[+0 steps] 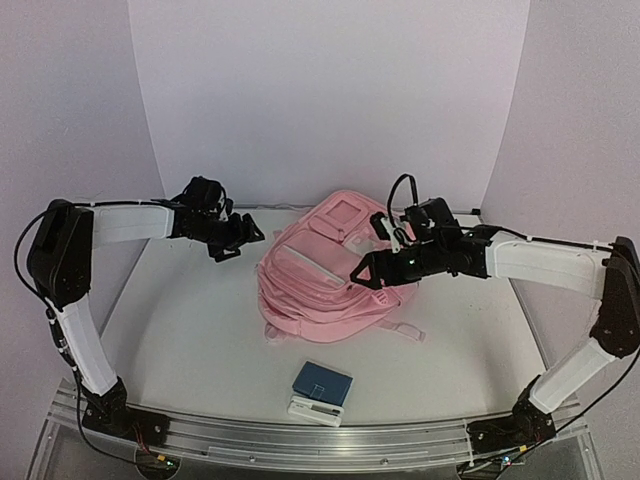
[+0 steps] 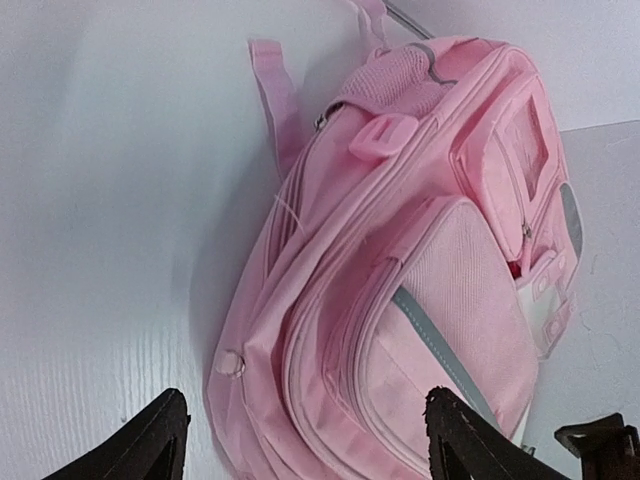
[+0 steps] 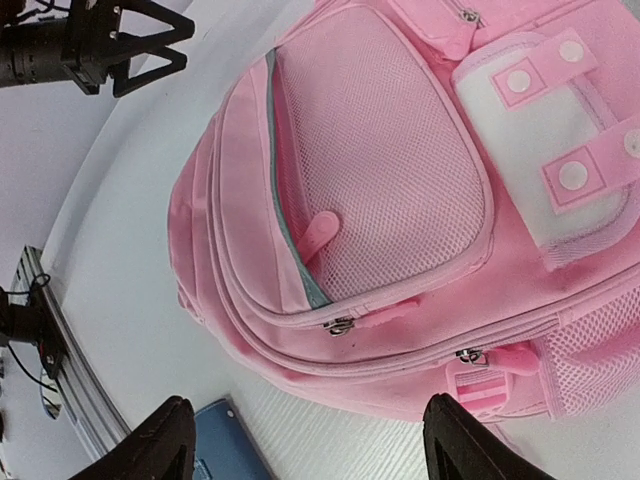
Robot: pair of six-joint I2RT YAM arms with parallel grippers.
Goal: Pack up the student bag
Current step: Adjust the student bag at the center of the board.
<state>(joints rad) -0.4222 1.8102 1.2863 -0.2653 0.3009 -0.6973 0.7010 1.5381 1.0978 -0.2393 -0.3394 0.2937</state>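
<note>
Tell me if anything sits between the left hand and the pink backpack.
Nothing visible does. Only bare table lies between the left hand and the pink backpack. The left wrist view looks straight onto the bag's side between open fingers. The blue item sits off near the front edge.

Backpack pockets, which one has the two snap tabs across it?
The whitish pocket next to the large mesh pocket on the student bag: it alone is crossed by two pink tabs with round snaps.

Left arm (image 1: 128, 222) and right arm (image 1: 545, 262) show white links, black joints, cables.
</note>
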